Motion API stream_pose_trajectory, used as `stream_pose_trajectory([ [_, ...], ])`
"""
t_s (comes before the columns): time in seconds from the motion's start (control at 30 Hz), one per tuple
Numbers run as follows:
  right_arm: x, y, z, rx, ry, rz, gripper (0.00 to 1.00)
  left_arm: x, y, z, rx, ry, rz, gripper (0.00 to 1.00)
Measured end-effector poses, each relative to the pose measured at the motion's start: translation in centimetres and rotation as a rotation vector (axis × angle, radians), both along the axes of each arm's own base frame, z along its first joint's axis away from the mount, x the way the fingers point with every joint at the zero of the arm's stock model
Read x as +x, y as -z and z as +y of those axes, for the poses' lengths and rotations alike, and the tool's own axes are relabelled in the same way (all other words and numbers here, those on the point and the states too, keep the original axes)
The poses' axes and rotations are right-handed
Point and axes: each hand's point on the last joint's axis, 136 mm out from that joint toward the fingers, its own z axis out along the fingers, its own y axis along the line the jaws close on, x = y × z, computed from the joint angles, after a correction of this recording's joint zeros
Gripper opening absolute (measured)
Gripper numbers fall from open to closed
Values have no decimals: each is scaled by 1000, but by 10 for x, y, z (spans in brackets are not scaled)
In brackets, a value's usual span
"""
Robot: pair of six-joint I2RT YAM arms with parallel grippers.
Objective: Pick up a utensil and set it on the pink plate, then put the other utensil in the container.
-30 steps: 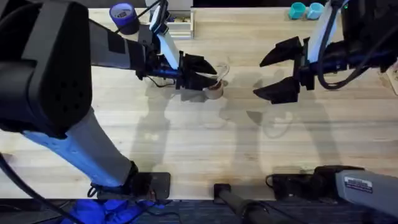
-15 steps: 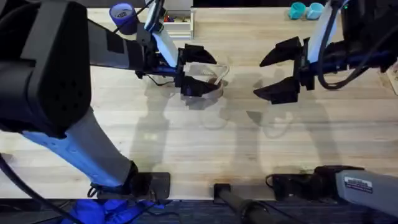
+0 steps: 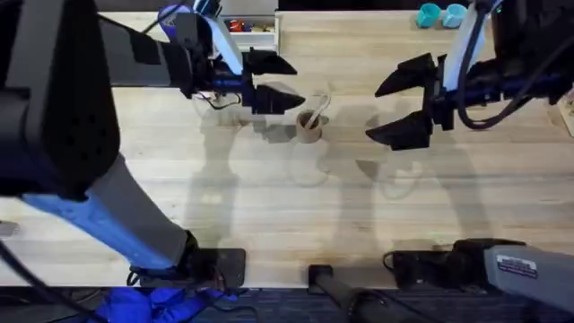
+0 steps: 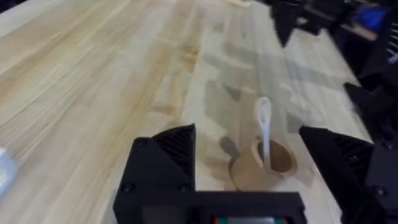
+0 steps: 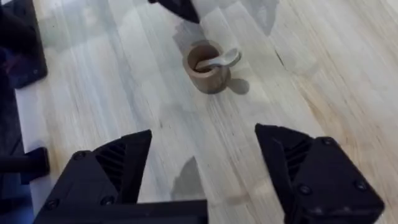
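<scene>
- Right of centre in the overhead frame, the right gripper (image 3: pixel 401 109) is hovering over bare pale wooden table (image 3: pixel 269 197), its black fingers spread wide, gripping nothing.
- Slightly above centre, the small tan-brown cylindrical cup (image 3: pixel 309 127) is standing upright, the pale wooden spoon (image 3: pixel 317 109) leaning inside it.
- Just left of the cup, the left gripper (image 3: pixel 280 82) is hanging with jaws parted, empty.

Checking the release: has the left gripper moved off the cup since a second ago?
Yes. The left gripper has pulled back left of the cup, open, spoon inside.
</scene>
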Motion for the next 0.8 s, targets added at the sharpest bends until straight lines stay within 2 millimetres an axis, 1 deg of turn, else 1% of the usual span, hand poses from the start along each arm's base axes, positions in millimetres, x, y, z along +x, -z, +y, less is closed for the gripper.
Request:
stream_pose_trajectory([
  [0.07, 0, 1, -1, -7, 2, 2, 996, 6, -5, 2, 40, -41, 1, 992],
  [0.17, 0, 2, -2, -14, 8, 7, 997, 20, -23, 9, 114, -139, -16, 992],
  [0.3, 1, 5, -5, -31, 47, 41, 996, 36, -58, 25, 188, -312, -35, 992],
  [0.37, 2, 8, -8, -48, 83, 70, 997, 40, -71, 36, 219, -399, -29, 992],
  [0.4, 3, 10, -10, -57, 101, 82, 997, 39, -74, 41, 238, -435, -21, 992],
  [0.5, 8, 15, -18, -91, 186, 127, 997, 34, -78, 60, 318, -561, 37, 992],
  [0.6, 13, 16, -27, -130, 282, 152, 997, 22, -74, 75, 396, -650, 110, 992],
  [0.7, 14, 11, -36, -158, 363, 152, 997, 7, -68, 87, 463, -708, 178, 992],
  [0.8, 15, -1, -45, -175, 458, 128, 997, -7, -64, 99, 526, -757, 226, 992],
])
